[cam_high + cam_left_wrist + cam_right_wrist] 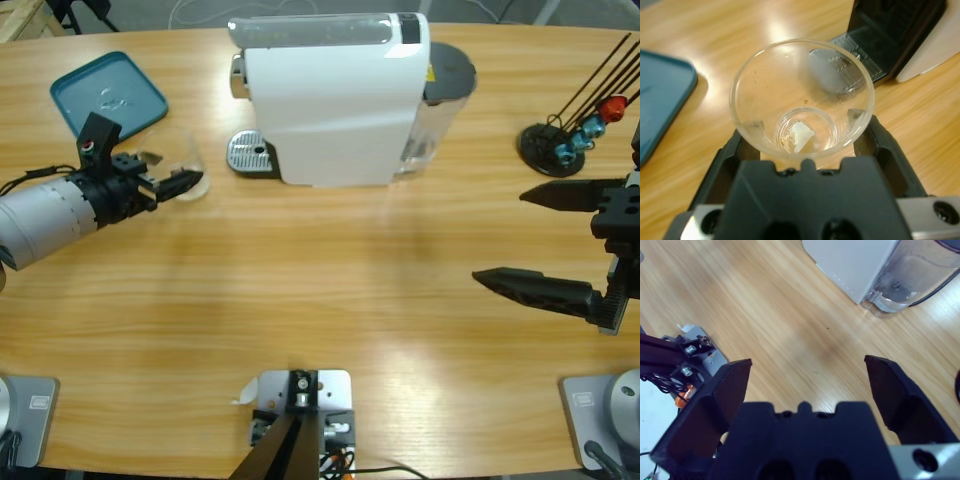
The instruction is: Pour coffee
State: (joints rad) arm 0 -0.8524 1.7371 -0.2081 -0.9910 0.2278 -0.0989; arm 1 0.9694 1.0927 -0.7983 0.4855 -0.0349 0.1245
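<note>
Wooden long table [330, 290] in the high view carries a big white boxy coffee machine [335, 95] and a teal square tray [108, 93]. Just beside the tray, the left gripper [180, 183] pinches a small clear drinking glass [175, 160]; the right gripper [530, 240] hangs spread wide, holding nothing.

Left wrist view: the glass [802, 97] sits between the jaws, its mouth tipped toward the camera, with no coffee or readable writing visible inside.

Right wrist view: the right gripper [807, 370] gapes over bare wood.
</note>
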